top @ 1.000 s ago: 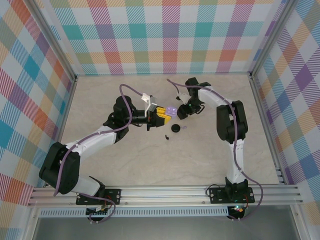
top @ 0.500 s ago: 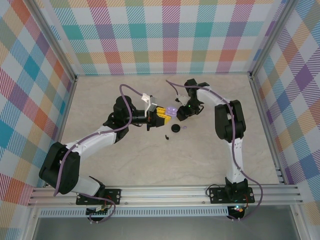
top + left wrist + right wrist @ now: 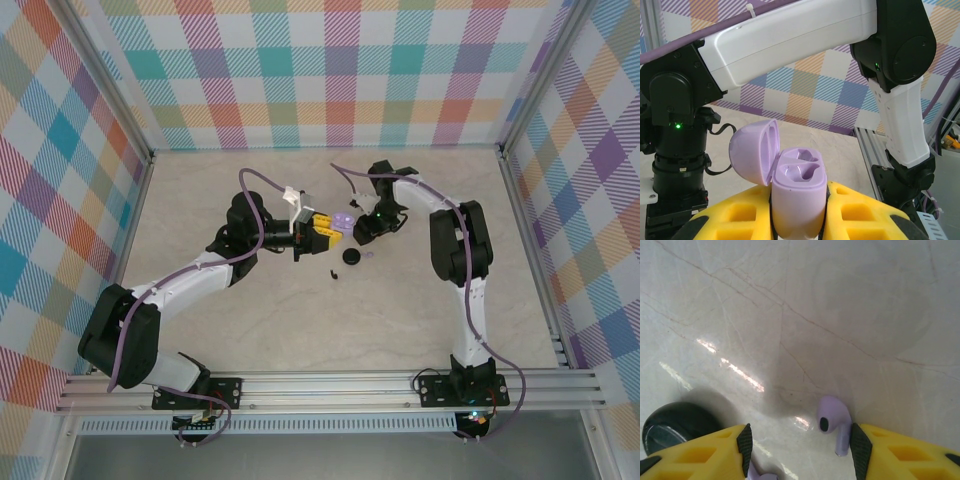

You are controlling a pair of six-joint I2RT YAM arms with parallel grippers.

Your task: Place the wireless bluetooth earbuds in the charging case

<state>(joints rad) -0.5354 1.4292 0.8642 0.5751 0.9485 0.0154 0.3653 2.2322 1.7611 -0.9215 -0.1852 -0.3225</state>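
Left gripper (image 3: 328, 232) is clamped on the lilac case (image 3: 797, 200). Its yellow fingers (image 3: 740, 220) press the case body from both sides and hold it off the table (image 3: 200, 200), just beyond and a little left of the black case (image 3: 351, 257) as the overhead camera sees it. The lilac case stands upright with its lid (image 3: 752, 150) swung back on the hinge, and the two hollowed wells in the top of the body face upward in plain sight.

The right gripper (image 3: 801, 450) hangs low over the table just beyond the black case, pointing down with its jaws apart — a clear gap runs between them, and they grip nothing. One lilac earbud (image 3: 832, 421) lies on the table inside that gap, to the right of the black case and near it. It sits just beside the finger farther from the black case, though whether that finger touches the stem cannot be told. A sliver of something lilac (image 3: 757, 474) shows at the bottom edge of the right wrist view, on the side nearer the black case — too cut off to name. From overhead, a black earbud (image 3: 333, 272) lies on the table just left of the black case and a little nearer the arm bases, apart from it.
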